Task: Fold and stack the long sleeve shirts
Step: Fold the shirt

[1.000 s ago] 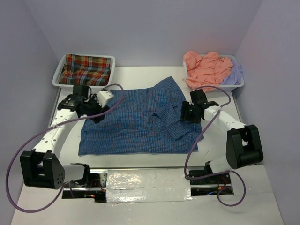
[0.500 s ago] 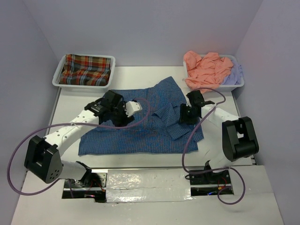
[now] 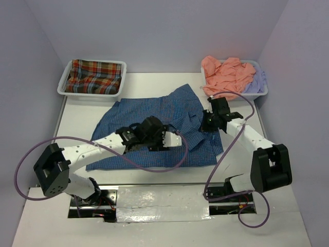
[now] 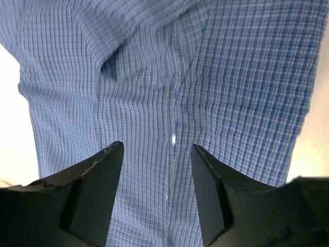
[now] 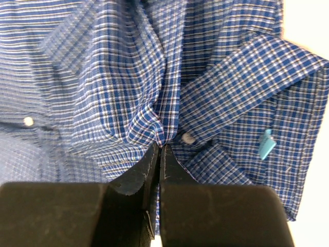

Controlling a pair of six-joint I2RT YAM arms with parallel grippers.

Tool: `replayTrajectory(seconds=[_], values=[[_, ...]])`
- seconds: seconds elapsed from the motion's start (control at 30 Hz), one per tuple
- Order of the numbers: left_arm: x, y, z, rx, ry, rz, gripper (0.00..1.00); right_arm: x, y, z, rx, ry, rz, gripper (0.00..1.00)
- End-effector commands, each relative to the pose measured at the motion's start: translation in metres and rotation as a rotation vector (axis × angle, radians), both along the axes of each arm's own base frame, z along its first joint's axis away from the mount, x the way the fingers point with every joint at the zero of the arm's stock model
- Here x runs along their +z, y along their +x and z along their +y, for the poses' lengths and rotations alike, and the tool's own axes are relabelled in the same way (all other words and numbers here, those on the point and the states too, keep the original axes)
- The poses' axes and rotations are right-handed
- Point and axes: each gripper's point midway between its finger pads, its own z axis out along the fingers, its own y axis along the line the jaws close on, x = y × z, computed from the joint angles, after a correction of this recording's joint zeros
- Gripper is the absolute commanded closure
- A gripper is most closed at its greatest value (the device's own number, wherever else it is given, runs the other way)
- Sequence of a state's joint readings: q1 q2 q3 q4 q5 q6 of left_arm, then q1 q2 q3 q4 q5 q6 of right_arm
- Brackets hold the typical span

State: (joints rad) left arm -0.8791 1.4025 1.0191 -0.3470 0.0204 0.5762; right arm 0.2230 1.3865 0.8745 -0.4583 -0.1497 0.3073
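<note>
Pinching a ridge of the blue shirt (image 5: 128, 103) with right gripper (image 5: 159, 147), fingers clenched on cloth beside 1 button (image 5: 188, 138), toward the right side of the shirt lying spread on the table (image 3: 82, 110). Hovering left gripper (image 4: 157, 154) released and empty over the shirt's middle, with the button line (image 4: 173, 139) running straight out between its 2 fingers. Judging left arm nearer the shirt's near half, so likelier for the next fold.

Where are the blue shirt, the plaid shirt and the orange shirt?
blue shirt (image 3: 136, 110): top view, bare part beyond the arm
plaid shirt (image 3: 95, 77): top view, its middle
orange shirt (image 3: 226, 74): top view, its middle
</note>
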Motion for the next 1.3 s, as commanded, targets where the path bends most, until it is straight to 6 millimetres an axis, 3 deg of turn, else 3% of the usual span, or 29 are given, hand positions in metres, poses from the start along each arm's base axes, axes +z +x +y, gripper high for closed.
replayTrajectory(seconds=[0.0,0.03,0.1,0.17,0.3,0.5,0.7,0.93,1.13,1.27], values=[[0.006,-0.001,-0.035,-0.133,0.0,-0.173,0.32,0.013,-0.007,0.01,0.017,0.058,-0.009,1.0],[0.0,-0.003,-0.04,-0.156,0.018,-0.197,0.31,0.015,-0.008,0.01,0.019,0.058,-0.007,0.99],[0.002,-0.01,-0.061,-0.222,0.002,-0.258,0.3,0.015,-0.006,0.006,0.015,0.035,-0.01,0.88],[-0.008,-0.016,-0.08,-0.262,0.004,-0.278,0.29,0.005,-0.005,0.005,0.013,0.018,0.02,0.84],[-0.042,-0.014,-0.112,-0.311,0.053,-0.296,0.29,-0.017,-0.004,0.006,0.011,0.009,0.088,0.83],[-0.058,-0.003,-0.143,-0.327,0.055,-0.399,0.3,-0.022,-0.003,0.008,0.015,0.013,0.098,0.81],[-0.074,-0.003,-0.145,-0.345,0.088,-0.384,0.38,-0.017,-0.003,0.009,0.028,0.022,0.079,0.81],[-0.077,-0.015,-0.151,-0.399,0.077,-0.314,0.46,-0.021,-0.005,0.009,0.031,0.025,0.082,0.8],[-0.099,-0.016,-0.154,-0.411,0.106,-0.294,0.42,-0.018,-0.003,0.009,0.027,0.027,0.077,0.8],[-0.098,-0.01,-0.159,-0.393,0.106,-0.309,0.45,-0.016,-0.003,0.008,0.027,0.022,0.072,0.8]])
